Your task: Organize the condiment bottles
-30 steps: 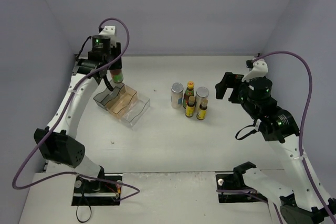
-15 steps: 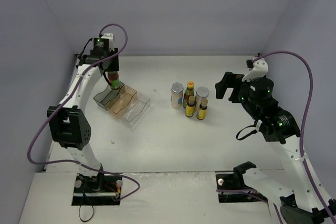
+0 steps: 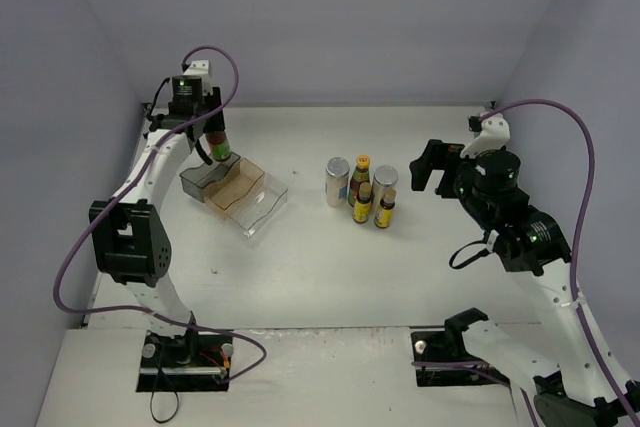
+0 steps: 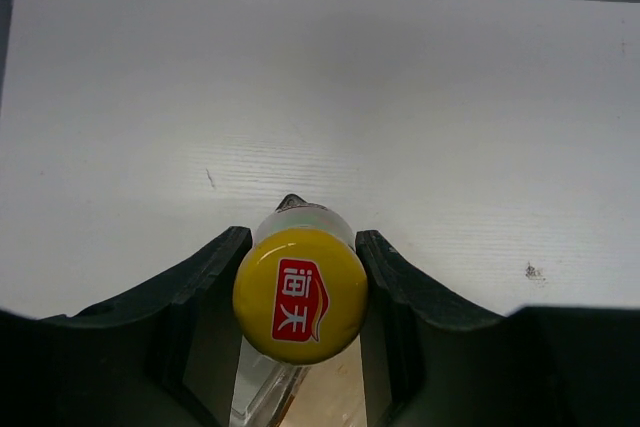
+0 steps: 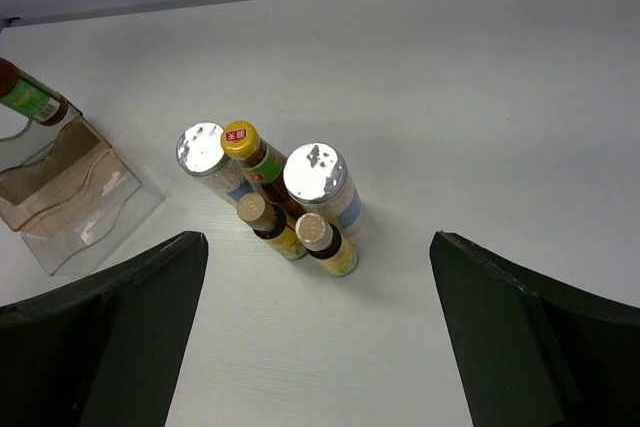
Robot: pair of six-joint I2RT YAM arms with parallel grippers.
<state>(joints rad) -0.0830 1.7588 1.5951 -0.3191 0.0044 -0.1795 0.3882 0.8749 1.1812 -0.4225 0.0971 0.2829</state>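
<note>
A white tabletop (image 3: 320,257) is enclosed by pale lilac walls (image 3: 330,17). On its far left part a clear stepped rack (image 3: 236,194) is placed at an angle to the edges.

The left claw (image 4: 302,247) is closed partly, around a dark sauce bottle (image 4: 300,294). The bottle is gripped just under its yellow cap (image 4: 300,297) by the two black fingers (image 4: 210,277), one on each side. A red and white mark is printed on the cap. The bottle is held upright at the far left end of the rack. Whether its base is touching the rack cannot be told from the pictures.

Near the middle of the tabletop, well apart from the rack, five other bottles are standing upright in a tight group. A second dark bottle (image 5: 245,142) with a yellow cap is seen between two silver-lidded jars (image 5: 203,152), one on each side of it. Just in front of these, two short yellow-labelled bottles (image 5: 322,242) are placed side by side, and they are touching or almost touching each other.

The right claw (image 3: 428,165) is held above the tabletop, to the right of this group and near it. It is opened wide, and nothing is held in it. In the right wrist view the whole group is seen between its two dark fingers (image 5: 110,327), with free space on both sides.
</note>
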